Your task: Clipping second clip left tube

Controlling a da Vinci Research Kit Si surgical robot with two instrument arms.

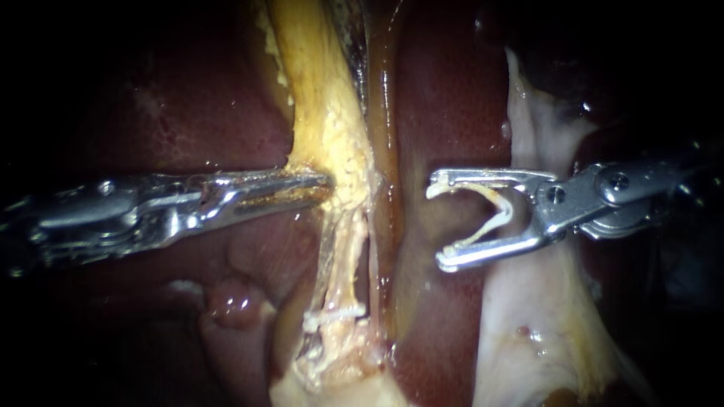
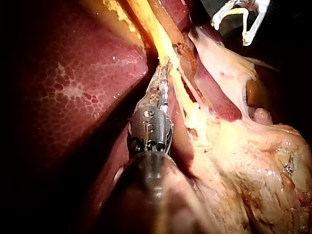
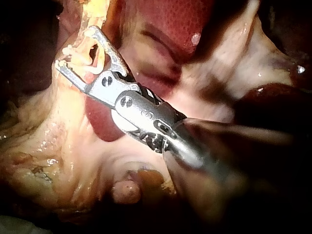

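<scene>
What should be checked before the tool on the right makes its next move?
1. Right instrument open: ok.
2. Loaded clip seated inside it: ok.
3. Left instrument holding the tube: ok.
4. Fitted clip on the tube, lower down: ok.
5. Right instrument around the tube: not ok, a gap lies between them.
6. Nothing caught behind the tube: cannot tell.

A glossy brown strand is running down between the right instrument's (image 1: 437, 222) spread jaws and the left tube (image 1: 343, 241), while the left instrument (image 1: 324, 183) is blocking the tube's far side and a clip (image 1: 335, 311) is occupying its lower stretch.
</scene>
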